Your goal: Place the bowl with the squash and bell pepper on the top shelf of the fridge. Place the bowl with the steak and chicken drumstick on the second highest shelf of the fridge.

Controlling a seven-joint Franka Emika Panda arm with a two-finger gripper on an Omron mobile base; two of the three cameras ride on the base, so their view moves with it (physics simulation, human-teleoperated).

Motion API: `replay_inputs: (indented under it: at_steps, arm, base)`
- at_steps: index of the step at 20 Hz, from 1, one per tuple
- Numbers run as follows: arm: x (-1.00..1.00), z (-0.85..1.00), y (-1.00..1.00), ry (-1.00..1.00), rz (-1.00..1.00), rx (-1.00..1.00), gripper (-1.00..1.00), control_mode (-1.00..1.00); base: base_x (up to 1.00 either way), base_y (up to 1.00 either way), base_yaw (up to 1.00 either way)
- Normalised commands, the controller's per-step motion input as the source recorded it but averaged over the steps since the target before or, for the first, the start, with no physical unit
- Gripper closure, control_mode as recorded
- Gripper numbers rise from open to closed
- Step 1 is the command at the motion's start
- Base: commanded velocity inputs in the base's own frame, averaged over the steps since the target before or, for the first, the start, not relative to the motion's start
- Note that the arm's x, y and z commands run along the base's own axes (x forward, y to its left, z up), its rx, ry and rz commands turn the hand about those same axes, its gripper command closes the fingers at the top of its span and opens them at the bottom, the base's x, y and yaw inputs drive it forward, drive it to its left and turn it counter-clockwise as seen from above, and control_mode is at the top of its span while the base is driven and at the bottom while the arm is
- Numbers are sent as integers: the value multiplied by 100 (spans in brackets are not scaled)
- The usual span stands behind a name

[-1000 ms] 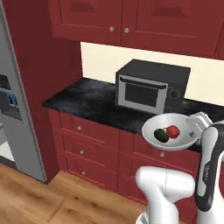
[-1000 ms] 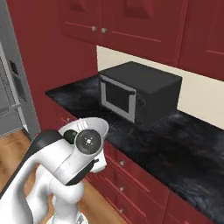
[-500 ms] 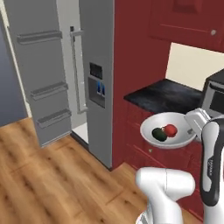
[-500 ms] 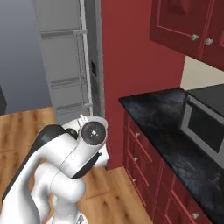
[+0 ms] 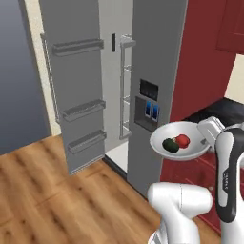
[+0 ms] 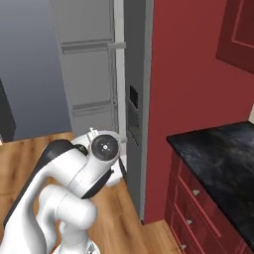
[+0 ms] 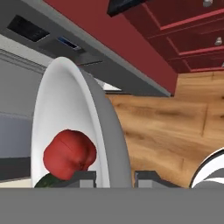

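My gripper (image 5: 206,137) is shut on the right rim of the bowl with the squash and bell pepper (image 5: 177,148), a wide white bowl held level in front of the fridge (image 5: 152,71). The dark green squash (image 5: 169,146) and the red bell pepper (image 5: 182,139) lie side by side in it. In the hand view the bowl's rim (image 7: 109,131) runs between my gripper's (image 7: 114,178) fingertips, with the bell pepper (image 7: 70,153) inside. The fridge's left door (image 5: 71,86) stands open. Its inner shelves show as thin edges in the gap (image 5: 125,95). The bowl with the steak and chicken drumstick is out of view.
The open door carries three bins (image 5: 83,109). A dispenser panel (image 5: 148,102) sits on the shut right door. Red cabinets (image 6: 198,74) and a black counter (image 6: 223,158) flank the fridge on the right. Wooden floor (image 5: 47,190) spreads in front.
The whole picture has swung from the counter and microwave to the fridge, so the base has moved. The bowl stays in my gripper in the same pose.
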Motion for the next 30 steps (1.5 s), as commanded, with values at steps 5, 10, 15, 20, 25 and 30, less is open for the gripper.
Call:
replay_inputs:
  at_steps: [5,10,15,20,25,30]
  arm:
    - [0,0,0,0,0,0,100,100]
    - [0,0,0,0,0,0,100,100]
    - [0,0,0,0,0,0,100,100]
    - [0,0,0,0,0,0,100,100]
    - [0,0,0,0,0,0,100,100]
    - [0,0,0,0,0,0,100,100]
  base:
    - [100,100,-4]
    - [100,100,-16]
    - [100,100,-29]
    - [100,97,-56]
    - [96,89,-65]
    - [59,47,-55]
